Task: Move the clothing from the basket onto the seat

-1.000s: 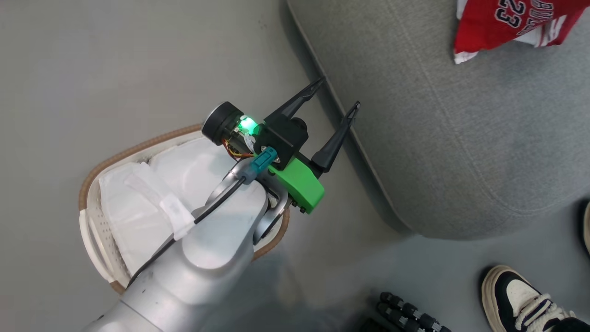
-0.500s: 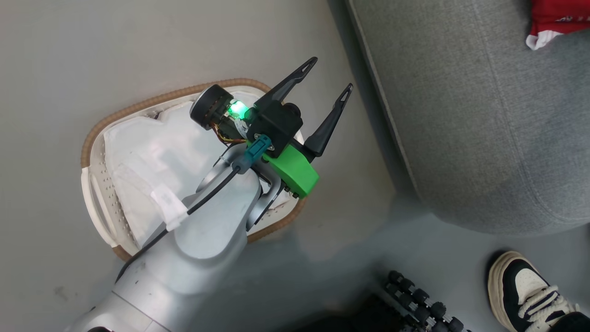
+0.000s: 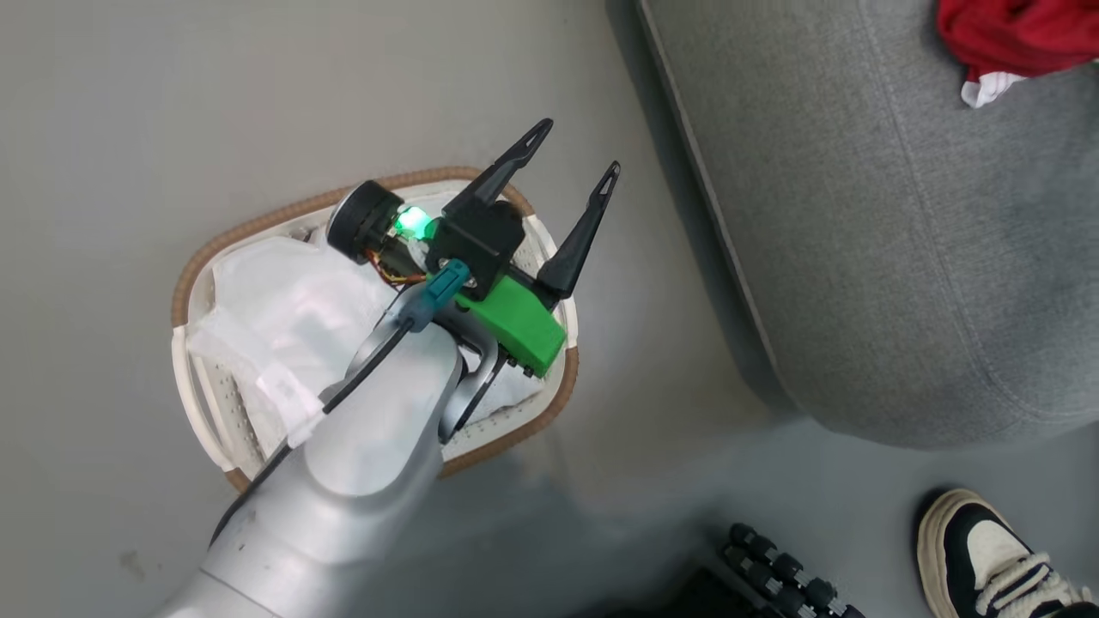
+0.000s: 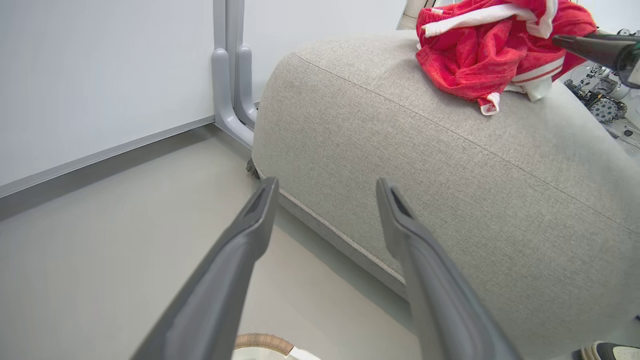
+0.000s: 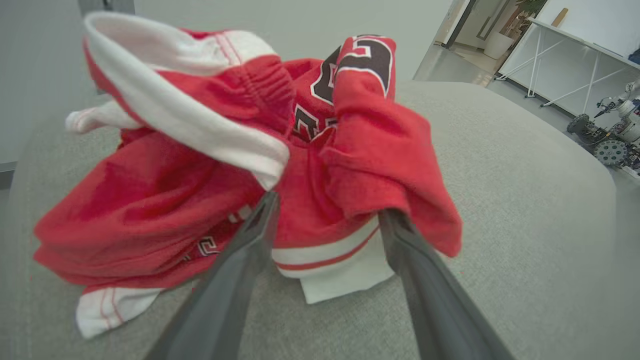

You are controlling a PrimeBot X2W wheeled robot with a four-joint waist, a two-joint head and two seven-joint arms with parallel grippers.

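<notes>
The clothing (image 5: 310, 165), a red jersey with white trim and dark digits, lies in a bunched heap on the grey seat (image 5: 500, 200). My right gripper (image 5: 330, 207) is open, its fingers astride the heap's lower fold. In the head view the clothing (image 3: 1013, 34) sits at the picture's upper right edge. My left gripper (image 3: 576, 148) hangs open and empty above the basket (image 3: 549, 403), which stands on the floor beside the seat. From the left wrist, the left gripper (image 4: 326, 184) points at the seat (image 4: 450, 165) and the clothing (image 4: 480, 50).
A white liner cloth (image 3: 283, 318) fills the basket. A person's shoe (image 3: 987, 549) stands on the floor at the lower right, near a black ribbed part (image 3: 773, 575). A wall and a grey post (image 4: 230, 75) stand behind the seat.
The head camera has shifted. My left gripper has drawn back from the seat's edge and now stands over the basket. The clothing looks more bunched than before.
</notes>
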